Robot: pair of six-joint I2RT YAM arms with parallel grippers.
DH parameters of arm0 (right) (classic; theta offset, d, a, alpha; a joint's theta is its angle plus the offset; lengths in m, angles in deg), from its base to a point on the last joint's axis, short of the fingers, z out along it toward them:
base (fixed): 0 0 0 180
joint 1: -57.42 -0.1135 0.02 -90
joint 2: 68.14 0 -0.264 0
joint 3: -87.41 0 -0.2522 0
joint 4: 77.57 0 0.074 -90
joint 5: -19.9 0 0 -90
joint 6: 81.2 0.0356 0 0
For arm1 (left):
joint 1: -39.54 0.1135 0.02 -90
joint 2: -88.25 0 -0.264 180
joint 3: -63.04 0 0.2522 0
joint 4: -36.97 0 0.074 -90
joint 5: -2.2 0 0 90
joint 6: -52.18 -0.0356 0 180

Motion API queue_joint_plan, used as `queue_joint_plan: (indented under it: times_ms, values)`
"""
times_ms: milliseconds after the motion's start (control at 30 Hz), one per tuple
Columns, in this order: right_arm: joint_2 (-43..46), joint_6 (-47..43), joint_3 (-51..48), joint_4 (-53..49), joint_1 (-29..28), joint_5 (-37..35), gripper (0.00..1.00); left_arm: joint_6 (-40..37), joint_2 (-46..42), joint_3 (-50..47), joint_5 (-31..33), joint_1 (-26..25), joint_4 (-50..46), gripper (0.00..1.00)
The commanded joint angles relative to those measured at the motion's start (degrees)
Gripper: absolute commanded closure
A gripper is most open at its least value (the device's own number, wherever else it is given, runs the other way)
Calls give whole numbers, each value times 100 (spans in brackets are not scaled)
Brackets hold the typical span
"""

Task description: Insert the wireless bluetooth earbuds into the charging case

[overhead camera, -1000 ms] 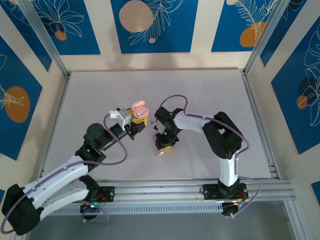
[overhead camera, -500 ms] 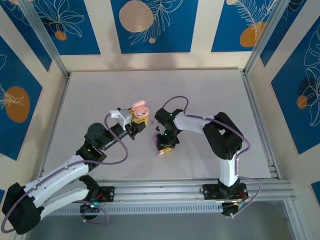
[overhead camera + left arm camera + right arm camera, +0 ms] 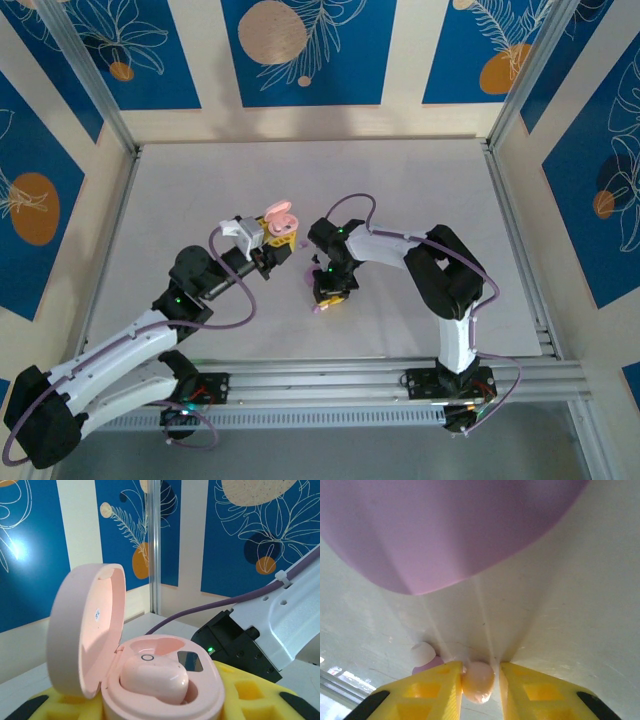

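My left gripper clamps the open pink charging case; my right gripper is closing around a pink earbud on the middle of the worktop.

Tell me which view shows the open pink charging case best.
Left wrist: the pink charging case close up, lid raised, one earbud seated. Top external shows it tiny at the left gripper.

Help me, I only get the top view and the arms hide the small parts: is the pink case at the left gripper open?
Observer: Yes, the case has its lid up, with one pink earbud seated inside.
Operator: What is the right gripper at?
Observer: Its yellow fingers flank a second pink earbud lying on the table.
Operator: Anything beside it?
Observer: A small white and purple piece, left of the fingers in the wrist view.
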Motion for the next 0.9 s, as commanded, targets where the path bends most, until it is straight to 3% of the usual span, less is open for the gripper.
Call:
queue_joint_plan:
  times_ms: [0, 567, 867]
  values:
    - [-223, 104, -55, -13, -92, -43, 75, 51, -50, 103, 33, -58, 268, 76]
    - [1276, -75, -159, -422, 367, -581, 81, -58, 184, 49, -16, -61, 62, 75]
    - [2610, -344, 571, -1098, 805, -772, 81, -416, 562, 84, -563, -74, -199, 76]
